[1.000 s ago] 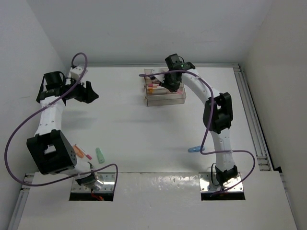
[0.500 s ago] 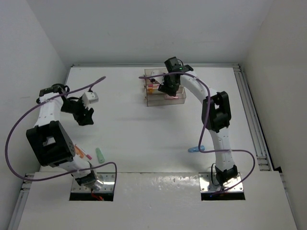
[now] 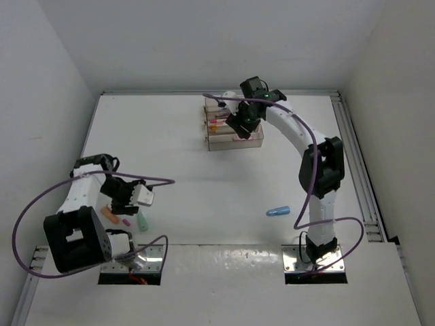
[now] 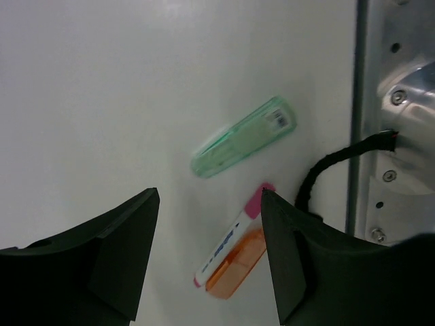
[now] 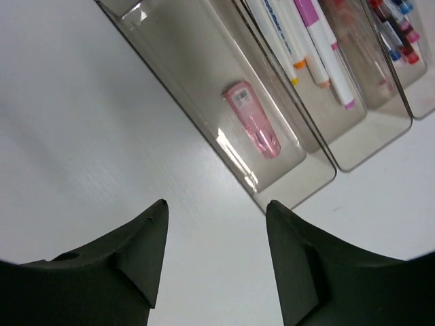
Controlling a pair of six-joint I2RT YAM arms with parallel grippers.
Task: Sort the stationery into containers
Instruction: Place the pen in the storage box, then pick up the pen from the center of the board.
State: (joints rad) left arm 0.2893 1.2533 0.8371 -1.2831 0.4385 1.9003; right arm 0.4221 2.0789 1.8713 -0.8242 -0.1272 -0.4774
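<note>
The right jaws are widening and lifting off the containers [image 5: 183, 61], leaving the pink piece [image 5: 253, 129] lying in the nearest tray, so one more item looks sorted. The left jaws, swung back across the bench [image 3: 204, 176], are hovering apart over the green piece [image 4: 243, 136].

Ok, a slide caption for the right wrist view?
Right tool open near the outer clear tray, a stubby pink piece lying inside.
</note>
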